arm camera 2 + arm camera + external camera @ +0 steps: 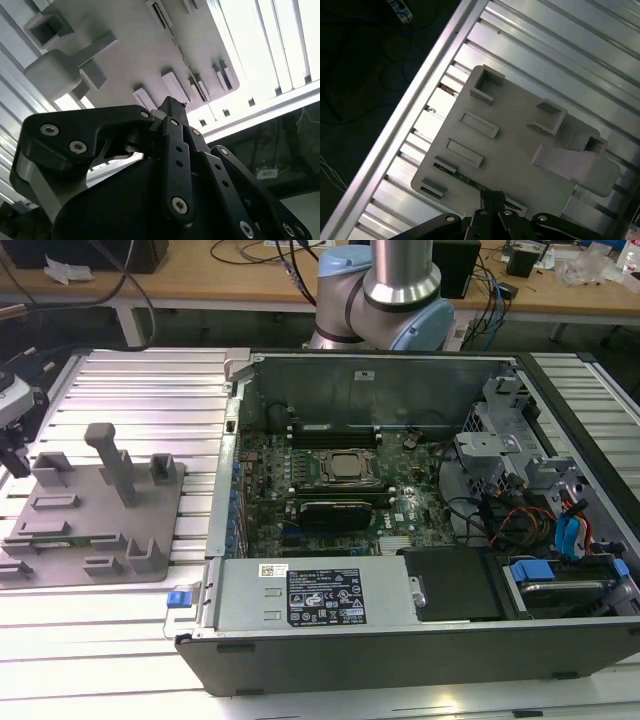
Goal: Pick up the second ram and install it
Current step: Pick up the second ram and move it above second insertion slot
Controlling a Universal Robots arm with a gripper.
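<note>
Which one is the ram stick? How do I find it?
Find the flat grey holder tray at the exterior view's left of the open computer case. The second ram sits in its left part: a thin green strip, the only green thing among plain grey blocks.

I read even overhead room light in the exterior view. The slatted table point(130, 380) blows out to white in the lower left of the frame, and there is milder sheen at the exterior view's right. The inside of the computer case point(400, 660) is dimmer, with the motherboard point(330, 490) shaded by the walls. The posts on the holder tray point(110, 530) cast short, faint shadows.

In the second wrist view the table slats clip to pure white and the tray looks washed out. The gripper point(172, 107) is a near-black mass close to the lens and looks soft.

In the first wrist view there is streaky glare along the slats, and the floor point(365, 75) is almost black.
</note>
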